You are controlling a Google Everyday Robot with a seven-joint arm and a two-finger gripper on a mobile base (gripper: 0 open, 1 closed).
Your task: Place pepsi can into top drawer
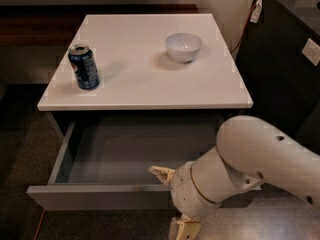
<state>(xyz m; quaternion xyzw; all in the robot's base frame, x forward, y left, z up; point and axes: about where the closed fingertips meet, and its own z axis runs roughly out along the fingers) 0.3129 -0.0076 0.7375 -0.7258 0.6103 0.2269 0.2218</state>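
- Below the tabletop front edge, right of centre: gripper sits at the pulled-out front panel of the top drawer.
- Gripper state: fingers spread wide, nothing held. Upper fingertip is at or over the panel's top lip; can't tell if it is touching. The other finger points down toward the floor and is cut off by the lower frame edge.
- Wrist and arm: bulky white link comes in from the lower right and covers the drawer's front-right part.
- Top drawer: open, grey interior exposed, no item seen in the visible part.
- Pepsi can: upright on the tabletop near the front-left corner, set a little back from the front edge and well apart from the gripper.
- White bowl: toward the back edge, right of centre, apart from the can.
- Step (judgement): drawer-open part looks done; pick of the can not yet begun.
- Next move needs (judgement): lift clear of the drawer lip, go up and left across the front edge, come at the can w/ jaws wide enough for its body, and grip mid-height so it stays upright. Bowl is off that path.
- Hidden or unclear: drawer's right side wall and front-right corner are behind the arm. Lower drawers not seen. Can logo is only partly legible.
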